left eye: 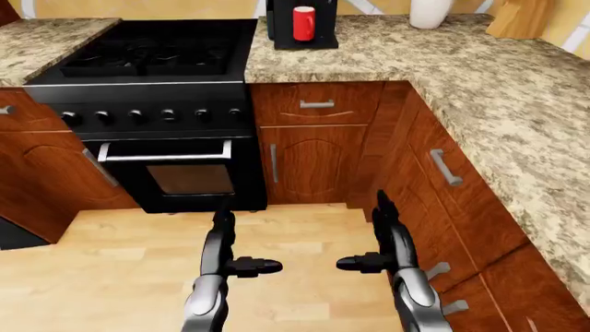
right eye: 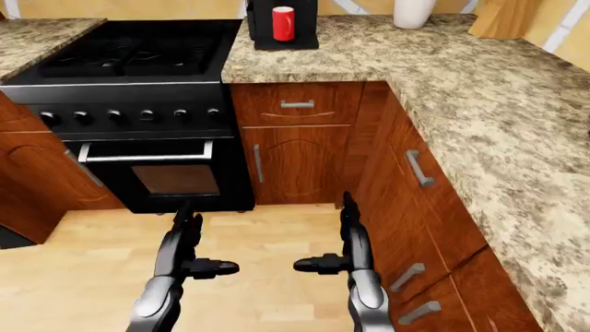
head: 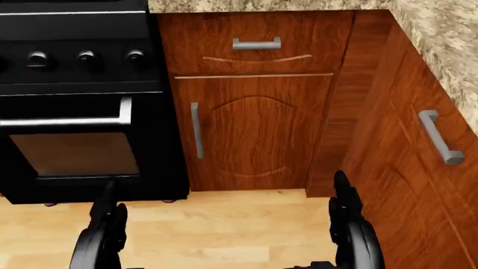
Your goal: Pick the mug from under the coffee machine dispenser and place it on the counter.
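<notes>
A red mug [left eye: 303, 23] stands on the base of the black coffee machine [left eye: 301, 40] under its dispenser, at the top middle of the left-eye view, on the granite counter [left eye: 387, 52]. My left hand [left eye: 224, 242] and right hand [left eye: 385, 238] are both open and empty, held low over the wooden floor, far below the mug. The two hands face each other with thumbs pointing inward. The head view looks lower and shows the cabinet fronts and both hands [head: 108, 221] [head: 345, 216].
A black stove with oven [left eye: 157, 104] stands left of the coffee machine. Wooden cabinets [left eye: 313, 152] with a drawer sit below the counter, which runs down the right side [left eye: 526, 131]. A white vase [left eye: 429, 12] and a wooden block [left eye: 521, 17] stand at the top right.
</notes>
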